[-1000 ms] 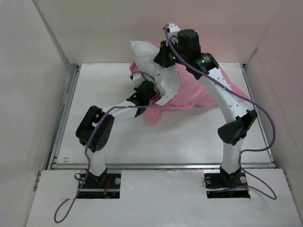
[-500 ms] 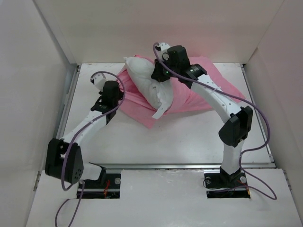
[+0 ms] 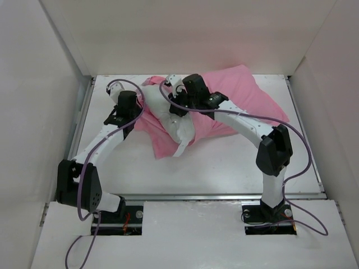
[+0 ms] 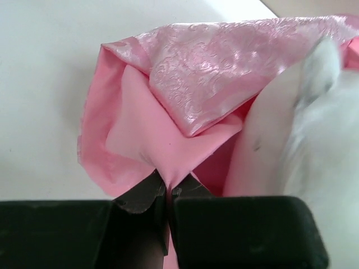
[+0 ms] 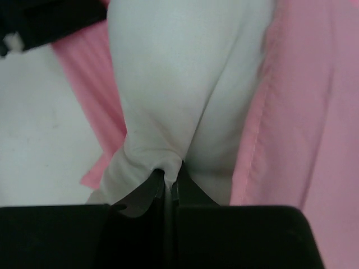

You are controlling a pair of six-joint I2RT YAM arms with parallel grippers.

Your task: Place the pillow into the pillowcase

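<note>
The right gripper (image 5: 168, 178) has come down toward the table (image 3: 224, 162), shut on a fold of the pillow (image 3: 178, 124). The left gripper (image 4: 167, 188) pinches the pillowcase (image 3: 241, 95) edge (matte side out) just left of the pillow, which lies on the pink cloth, far middle

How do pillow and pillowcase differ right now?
The pillow is plump and plain white; the pillowcase is thin pink cloth, shiny and patterned on one face. The pillow is pinched by the right claw; the pillowcase by the left claw. Shared: both are soft fabric, each gripped by a shut claw.
</note>
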